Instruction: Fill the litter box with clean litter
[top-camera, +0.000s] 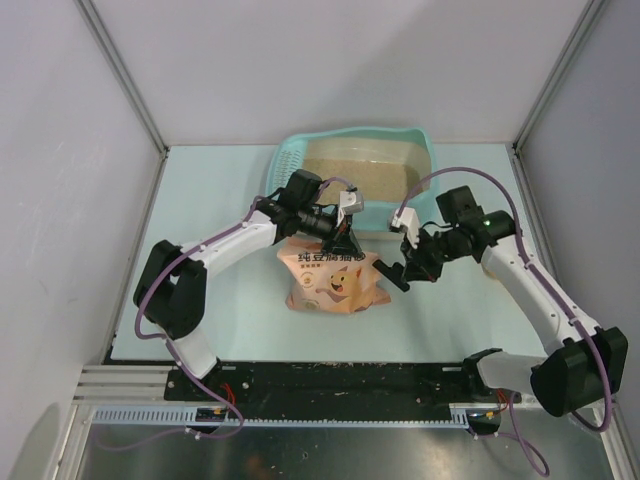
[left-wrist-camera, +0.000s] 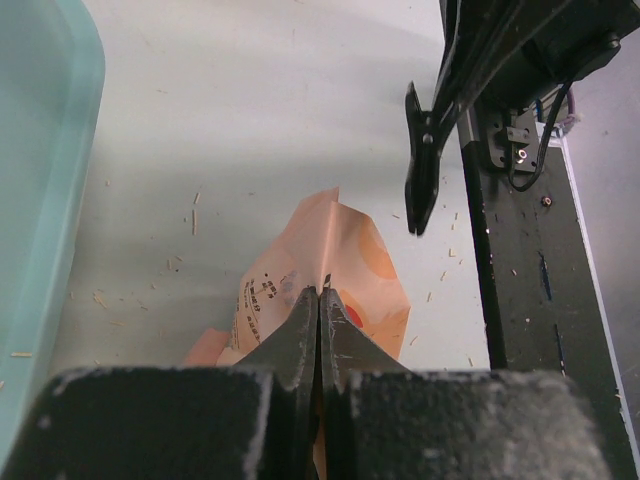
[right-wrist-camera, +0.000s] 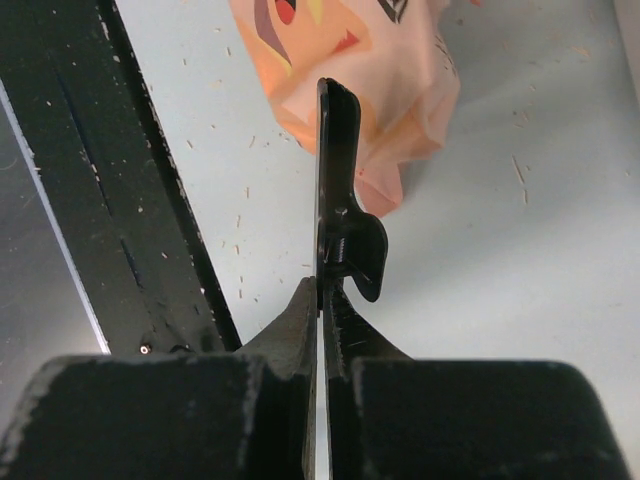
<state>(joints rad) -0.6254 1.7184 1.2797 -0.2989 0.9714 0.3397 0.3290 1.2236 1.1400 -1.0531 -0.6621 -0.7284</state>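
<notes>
The litter box is set at the far edge of the surface, long axis along that edge, slotted end toward the left edge; some litter is seen inside. The bag is stood mid-surface, just nearer. Its top is pinched by the closed left jaws; a black tool is clamped in the right jaws. Litter is judged loose and ungrippable, to be poured; the soft, likely heavy bag is best taken at top and bottom corner.
</notes>
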